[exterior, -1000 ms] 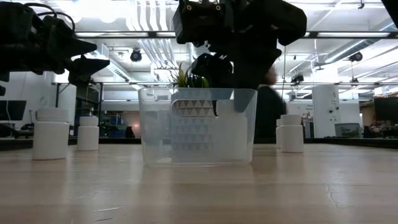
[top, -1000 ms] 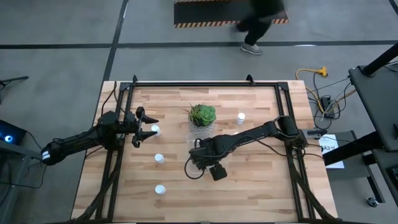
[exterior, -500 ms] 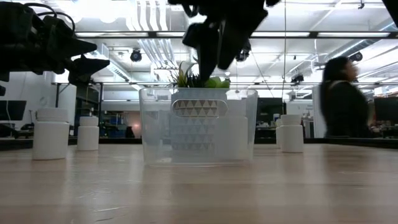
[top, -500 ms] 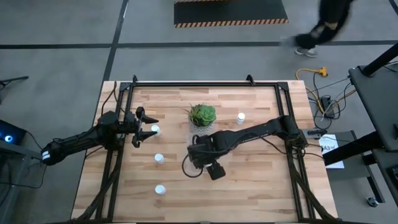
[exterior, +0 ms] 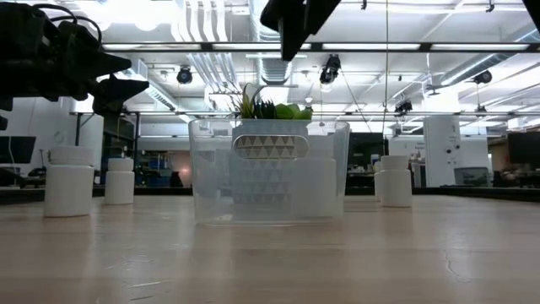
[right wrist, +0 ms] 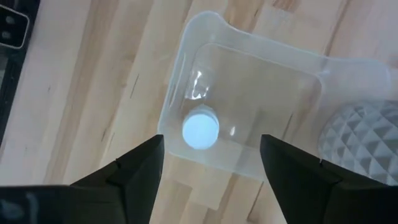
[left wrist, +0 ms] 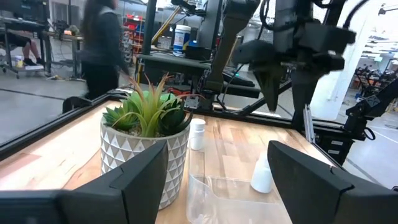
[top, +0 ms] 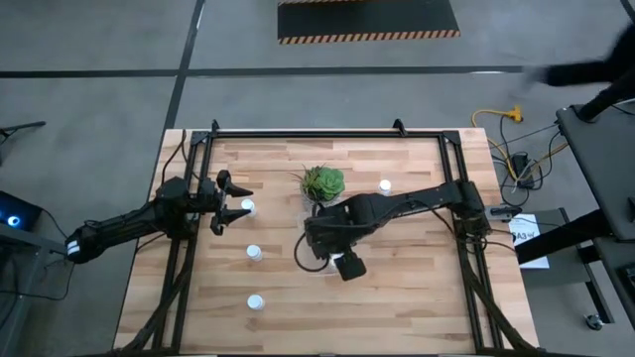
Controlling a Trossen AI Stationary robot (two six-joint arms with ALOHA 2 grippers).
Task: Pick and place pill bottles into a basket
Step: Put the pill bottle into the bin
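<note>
The basket is a clear bin at mid-table, just in front of the plant. Inside it stands one white pill bottle, also seen as a white shape in the left wrist view. My right gripper hangs open above the basket, pointing down, well clear of its rim, and shows at the top of the low view. More pill bottles stand on the table: three on the left and two on the right. My left gripper waits open by the left rail.
A green plant in a white patterned pot stands right behind the basket, on its far side. Black frame rails run along the table's left, right and far edges. Bare wood lies toward the near edge.
My right gripper has risen straight up from down in the basket to well above its rim, staying open. The bottle stays in the basket. In the room behind, a person has walked off to the right.
</note>
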